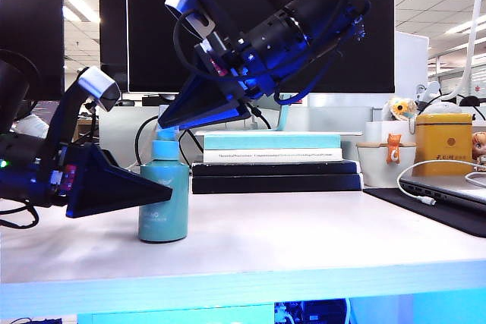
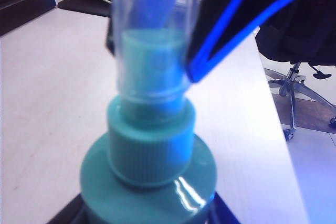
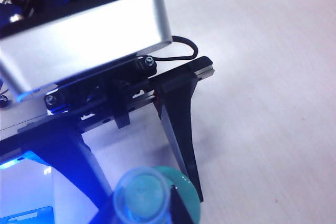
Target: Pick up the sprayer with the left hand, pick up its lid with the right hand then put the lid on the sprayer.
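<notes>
Left wrist view gives you the relation that matters: the lid (image 2: 152, 35), a clear cap, already sits over the light blue nozzle, its open end just above the teal collar of the sprayer (image 2: 149, 150), and the two look lined up on one upright axis. You still have a small gap to close, so the next move should be straight down along that axis, with no sideways push.

Your left gripper (image 1: 140, 187) is clamped on the bottle body, which stands upright on the white table (image 1: 304, 240) in the exterior view. Your right gripper (image 1: 167, 121) comes in from above at a slant, its fingertips right at the bottle's top, jaws narrowed on the lid; the right wrist view shows the cap (image 3: 142, 195) between the dark fingers (image 3: 181, 129). That arm sits directly over the nozzle, so it is the one to finish the seating.
</notes>
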Robot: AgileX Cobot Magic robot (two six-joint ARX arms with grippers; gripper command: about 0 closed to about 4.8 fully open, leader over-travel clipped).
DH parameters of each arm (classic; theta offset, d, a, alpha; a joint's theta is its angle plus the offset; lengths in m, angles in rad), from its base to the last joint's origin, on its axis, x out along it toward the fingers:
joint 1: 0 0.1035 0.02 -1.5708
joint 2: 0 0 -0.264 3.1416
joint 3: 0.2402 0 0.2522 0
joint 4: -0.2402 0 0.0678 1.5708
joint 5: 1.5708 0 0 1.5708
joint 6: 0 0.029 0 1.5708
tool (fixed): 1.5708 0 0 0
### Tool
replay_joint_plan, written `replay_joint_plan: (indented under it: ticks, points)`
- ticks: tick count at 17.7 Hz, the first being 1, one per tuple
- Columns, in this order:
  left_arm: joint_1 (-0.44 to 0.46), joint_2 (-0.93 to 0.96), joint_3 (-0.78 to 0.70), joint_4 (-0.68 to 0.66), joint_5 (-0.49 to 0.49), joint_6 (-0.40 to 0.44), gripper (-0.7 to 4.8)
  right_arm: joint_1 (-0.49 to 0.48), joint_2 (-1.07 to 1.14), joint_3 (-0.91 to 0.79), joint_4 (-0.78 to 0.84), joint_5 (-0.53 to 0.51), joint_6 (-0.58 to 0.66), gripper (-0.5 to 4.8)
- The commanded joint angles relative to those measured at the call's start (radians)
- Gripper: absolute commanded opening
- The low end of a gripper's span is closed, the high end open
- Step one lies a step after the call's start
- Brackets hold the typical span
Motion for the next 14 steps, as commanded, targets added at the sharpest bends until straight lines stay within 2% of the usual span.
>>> replay_joint_plan:
  ticks: [1, 8, 9, 10, 13, 14]
  points:
    - [-0.001, 0.001, 0.000, -0.021, -0.010, 0.002, 2.68, -0.001, 0.014, 0.004, -0.005, 0.034, -0.007, 0.83]
    - [0.000, 0.001, 0.000, -0.023, -0.011, 0.005, 2.68, -0.002, 0.027, 0.004, -0.004, 0.066, -0.026, 0.87]
    - [0.000, 0.001, 0.000, -0.023, -0.012, 0.005, 2.68, -0.002, 0.027, 0.004, -0.003, 0.088, -0.026, 1.43]
    - [0.000, 0.001, 0.000, -0.023, -0.014, 0.005, 2.68, -0.002, 0.027, 0.004, -0.004, 0.088, -0.026, 2.25]
    - [-0.001, 0.001, 0.000, -0.023, -0.016, 0.005, 2.68, -0.002, 0.027, 0.004, -0.002, 0.091, -0.030, 2.35]
    - [-0.001, 0.001, 0.000, -0.024, -0.016, 0.005, 2.68, -0.002, 0.027, 0.004, 0.000, 0.090, -0.029, 2.84]
